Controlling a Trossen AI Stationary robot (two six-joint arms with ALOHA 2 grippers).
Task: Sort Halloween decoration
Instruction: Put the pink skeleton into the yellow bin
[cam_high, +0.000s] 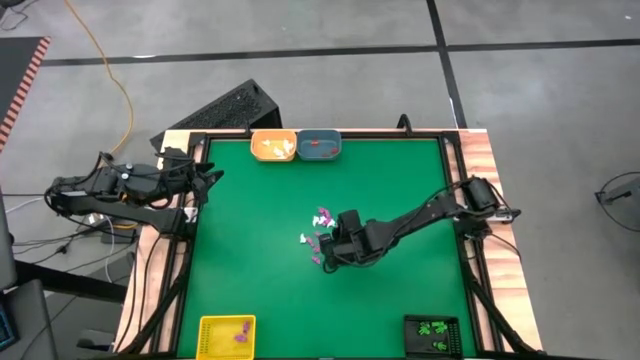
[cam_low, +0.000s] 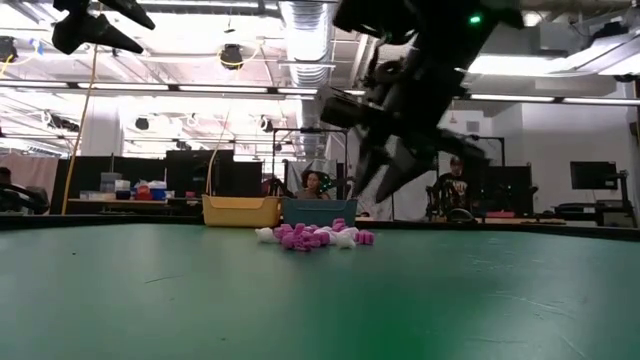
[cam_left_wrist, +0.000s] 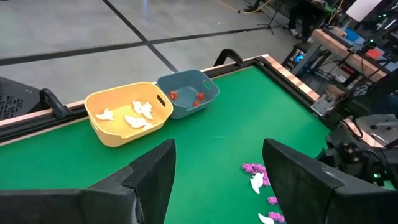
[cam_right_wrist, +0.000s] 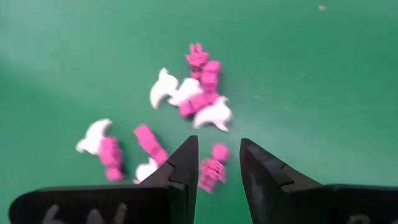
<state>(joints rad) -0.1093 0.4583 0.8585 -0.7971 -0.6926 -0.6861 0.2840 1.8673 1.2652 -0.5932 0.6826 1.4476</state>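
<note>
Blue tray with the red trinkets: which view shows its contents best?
The left wrist view: it looks down into the blue tray and shows the red trinkets separately. The high view shows the tray small, the red a smear. The low view shows only its side wall. The right wrist view misses it.

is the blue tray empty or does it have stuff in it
Not empty: the blue tray holds a few small orange-red trinkets, seen from the left wrist and from above.

Both arms are seen as dark, jointed links; right gripper (cam_right_wrist: 217, 171) fingers (cam_right_wrist: 180, 171) are black, wedge-shaped, faintly marked; a green indicator light is noted
</note>
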